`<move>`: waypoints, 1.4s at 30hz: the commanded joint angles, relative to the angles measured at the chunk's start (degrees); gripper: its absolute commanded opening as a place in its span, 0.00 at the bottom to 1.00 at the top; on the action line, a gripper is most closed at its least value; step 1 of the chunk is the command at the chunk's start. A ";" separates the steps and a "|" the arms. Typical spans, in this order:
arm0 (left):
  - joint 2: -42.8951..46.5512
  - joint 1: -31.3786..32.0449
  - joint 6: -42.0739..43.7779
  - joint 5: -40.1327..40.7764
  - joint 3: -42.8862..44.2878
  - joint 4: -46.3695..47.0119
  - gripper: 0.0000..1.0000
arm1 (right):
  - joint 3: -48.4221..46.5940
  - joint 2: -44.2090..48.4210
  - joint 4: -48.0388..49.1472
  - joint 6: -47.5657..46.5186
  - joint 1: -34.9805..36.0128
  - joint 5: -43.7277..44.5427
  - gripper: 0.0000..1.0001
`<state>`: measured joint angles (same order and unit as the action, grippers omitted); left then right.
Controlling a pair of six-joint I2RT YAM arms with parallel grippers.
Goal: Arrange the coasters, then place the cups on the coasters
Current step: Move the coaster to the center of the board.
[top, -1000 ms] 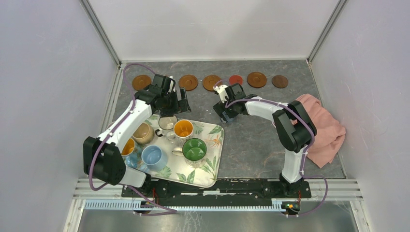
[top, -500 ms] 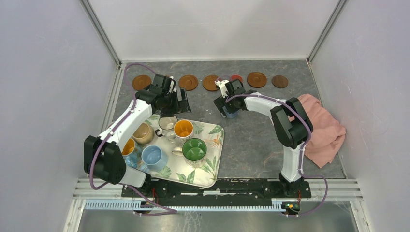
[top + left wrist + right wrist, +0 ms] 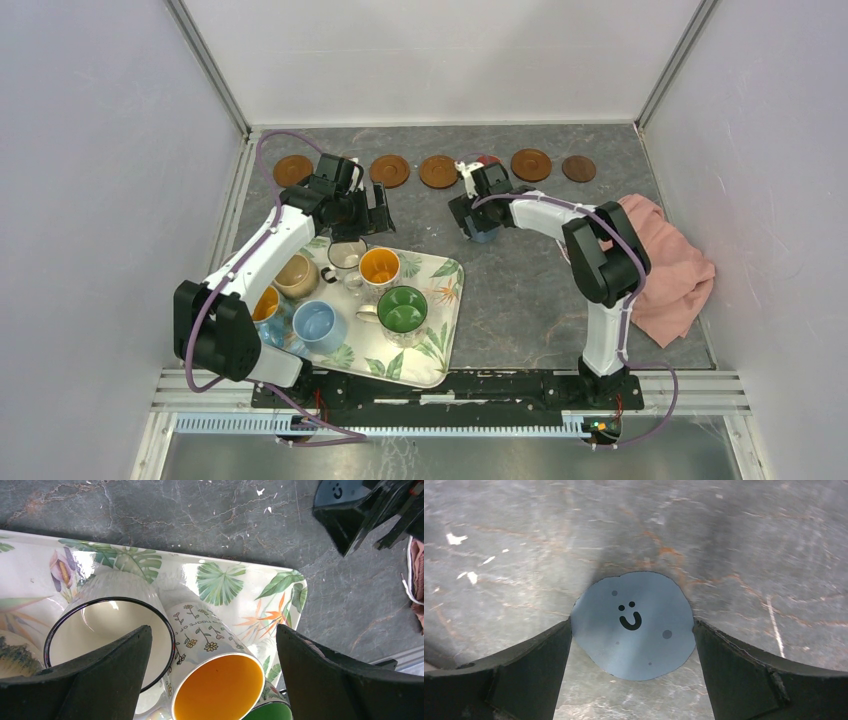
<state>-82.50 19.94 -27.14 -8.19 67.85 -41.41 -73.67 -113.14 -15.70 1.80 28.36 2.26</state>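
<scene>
Several brown coasters [image 3: 389,170] form a back row with a red one [image 3: 489,161] and a dark one [image 3: 578,168]. A grey-blue smiley coaster [image 3: 644,650] lies flat on the table between the wide-open fingers of my right gripper [image 3: 632,622], its edges at both inner faces; from above it shows under that gripper [image 3: 478,215]. My left gripper [image 3: 212,630] hangs open above the cream dark-rimmed cup [image 3: 107,625] and the floral orange-inside cup [image 3: 215,680], holding nothing. Tan [image 3: 296,275], green-inside [image 3: 402,310] and light blue [image 3: 315,325] cups also stand on the tray.
The leaf-print tray [image 3: 440,350] sits at the near left. A pink cloth [image 3: 670,270] is bunched against the right wall. Side walls close in the table on both sides.
My right gripper has moved back toward the coaster row, and the grey-blue coaster has slid along between its fingers. The left arm has stayed put.
</scene>
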 commanded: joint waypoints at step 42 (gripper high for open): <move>1.44 -0.46 4.21 -3.17 -0.45 1.77 1.00 | -14.09 -9.94 -8.10 18.99 -41.01 11.45 0.96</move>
<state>-82.48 19.84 -27.11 -10.66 67.13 -41.41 -85.49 -120.25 -22.59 18.31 -10.11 11.94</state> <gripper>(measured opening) 0.994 0.963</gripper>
